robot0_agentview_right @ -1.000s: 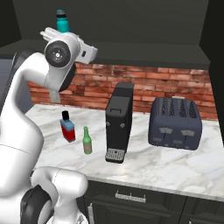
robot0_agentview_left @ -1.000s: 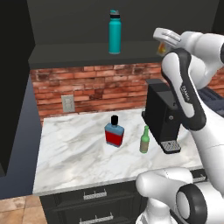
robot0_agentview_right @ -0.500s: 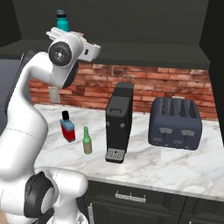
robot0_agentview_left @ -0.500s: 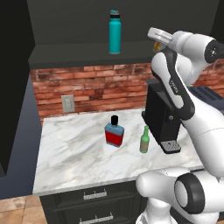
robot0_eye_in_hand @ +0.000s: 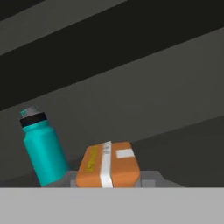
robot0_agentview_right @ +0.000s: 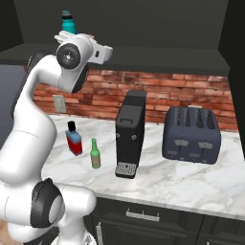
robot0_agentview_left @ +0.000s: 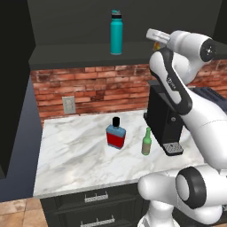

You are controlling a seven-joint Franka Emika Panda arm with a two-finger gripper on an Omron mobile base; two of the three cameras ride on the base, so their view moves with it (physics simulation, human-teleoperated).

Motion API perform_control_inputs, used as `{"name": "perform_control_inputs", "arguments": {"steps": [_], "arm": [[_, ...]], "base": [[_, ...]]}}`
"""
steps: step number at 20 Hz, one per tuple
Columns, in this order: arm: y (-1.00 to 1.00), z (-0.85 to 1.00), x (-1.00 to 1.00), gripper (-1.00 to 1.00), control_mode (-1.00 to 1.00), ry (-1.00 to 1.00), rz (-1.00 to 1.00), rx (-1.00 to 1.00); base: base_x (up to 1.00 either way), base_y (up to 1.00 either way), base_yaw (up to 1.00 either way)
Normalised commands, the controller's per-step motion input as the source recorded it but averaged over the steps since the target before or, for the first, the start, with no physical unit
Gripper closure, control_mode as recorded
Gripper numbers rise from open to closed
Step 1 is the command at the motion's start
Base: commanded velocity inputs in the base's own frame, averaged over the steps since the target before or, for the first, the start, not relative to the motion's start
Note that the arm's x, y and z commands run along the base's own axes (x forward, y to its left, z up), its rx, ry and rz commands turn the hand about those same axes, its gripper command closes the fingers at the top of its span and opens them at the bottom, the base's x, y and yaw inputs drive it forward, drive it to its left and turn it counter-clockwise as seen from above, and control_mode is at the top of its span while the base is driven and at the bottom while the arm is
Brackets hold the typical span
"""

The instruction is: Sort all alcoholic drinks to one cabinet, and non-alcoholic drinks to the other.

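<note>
The small orange-yellow carton (robot0_eye_in_hand: 108,164) sits between my fingers, and my gripper (robot0_eye_in_hand: 109,180) is shut on it, raised inside the dark upper cabinet. The tall teal bottle (robot0_eye_in_hand: 43,150) stands upright just left of the carton in the hand view; it is on the cabinet shelf (robot0_agentview_left: 116,33) (robot0_agentview_right: 68,21). My gripper (robot0_agentview_left: 154,35) (robot0_agentview_right: 102,50) is at shelf height, right of that bottle. Down on the marble counter stand the flat blue flask (robot0_agentview_left: 115,135) (robot0_agentview_right: 73,140) and the slim green bottle (robot0_agentview_left: 146,142) (robot0_agentview_right: 95,155), side by side.
A black coffee machine (robot0_agentview_left: 163,120) (robot0_agentview_right: 129,135) stands right of the green bottle, and a dark toaster (robot0_agentview_right: 192,135) further right. A brick wall with an outlet (robot0_agentview_left: 68,105) backs the marble counter (robot0_agentview_left: 75,159). Dark drawers run below the counter edge.
The hand with the carton has shifted a little forward over the shelf, deeper into the cabinet. The bottles on the counter have not moved.
</note>
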Motion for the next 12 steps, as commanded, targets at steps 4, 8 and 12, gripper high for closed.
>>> {"name": "perform_control_inputs", "arguments": {"steps": [4, 8, 12], "arm": [[-0.04, -0.03, 0.17, 1.0, -1.0, 0.0, -0.01, -0.07], [-0.03, -0.05, 0.2, 1.0, -1.0, 0.0, -0.01, -0.06], [-0.03, -0.11, 0.14, 1.0, -1.0, 0.0, -0.01, -0.05]], "base": [[0.0, 0.0, 0.0], [0.0, 0.0, 0.0], [0.0, 0.0, 0.0]]}}
